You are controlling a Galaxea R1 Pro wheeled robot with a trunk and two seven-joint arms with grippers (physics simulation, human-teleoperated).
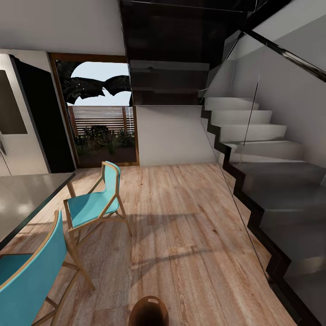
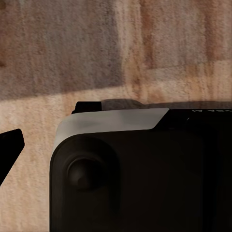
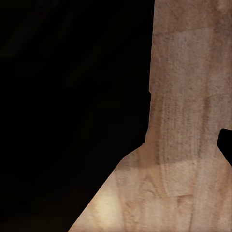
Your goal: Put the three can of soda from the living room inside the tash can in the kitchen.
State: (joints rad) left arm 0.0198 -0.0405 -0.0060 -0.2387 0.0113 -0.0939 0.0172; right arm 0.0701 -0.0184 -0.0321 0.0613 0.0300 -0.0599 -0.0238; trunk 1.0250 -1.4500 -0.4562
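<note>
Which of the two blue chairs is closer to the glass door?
The farther blue chair, standing whole on the wood floor beside the table; the other chair is cut off at the picture's lower left corner.

A light wood-plank floor [image 1: 181,226] runs from the near edge of the head view back to a white wall and a wood-framed glass door. Two turquoise chairs with thin wooden legs stand on it at the left: the farther chair [image 1: 97,201] sits just beside the corner of a grey desk [image 1: 27,199], and the nearer chair [image 1: 31,276] is cut off by the frame's lower-left corner. At the near edge, in the middle, the tash can [image 1: 148,311] rests on the planks, a round brown bin with a slot cut-out near its rim. On the right, a staircase [image 1: 271,181] with pale treads and a dark stepped edge rises from the floor behind a glass panel. Soft shadows fall across the boards beside the chairs.
</note>
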